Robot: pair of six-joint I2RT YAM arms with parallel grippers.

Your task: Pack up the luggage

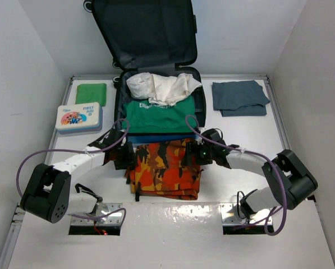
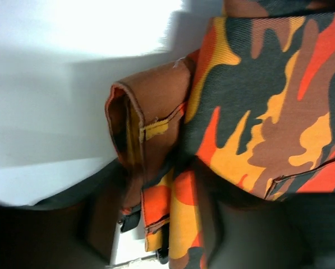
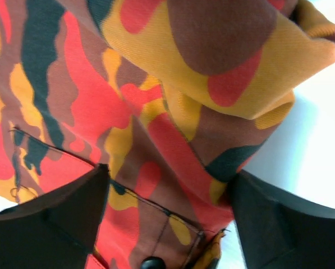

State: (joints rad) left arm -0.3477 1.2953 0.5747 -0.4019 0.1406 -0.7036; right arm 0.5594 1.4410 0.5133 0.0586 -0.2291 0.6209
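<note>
1. The left gripper (image 1: 122,154) is at the left edge of an orange, red and black camouflage garment (image 1: 164,168). In its wrist view the jaws straddle a folded hem. That view is dark and blurred at the fingers, so I cannot tell whether they are pinching the cloth.
2. The right gripper (image 1: 196,152) is at the garment's right edge. Its fingers (image 3: 55,218) stand wide apart, and a thick fold of the camouflage cloth fills the gap between them.
3. The garment lies folded on the table (image 1: 302,145), between the two grippers and in front of the arm bases.
4. The luggage (image 1: 145,33) sits at the far middle of the table. It is open, with the dark-lined lid leaning up against the back wall.
5. The garment's far edge reaches the near rim of the luggage.
6. Inside the base, a green T-shirt (image 1: 161,115) with white lettering covers the near half. A crumpled white cloth (image 1: 161,87) lies on the far half.
7. Left of the luggage are a folded green cloth (image 1: 91,93) and, nearer, a white first-aid box (image 1: 78,118). The box is just beyond the left arm.
8. To the right, a folded grey-blue garment (image 1: 239,98) lies well apart from the right gripper.
9. Purple cables (image 1: 49,152) loop over both arms towards the rim of the luggage.
</note>
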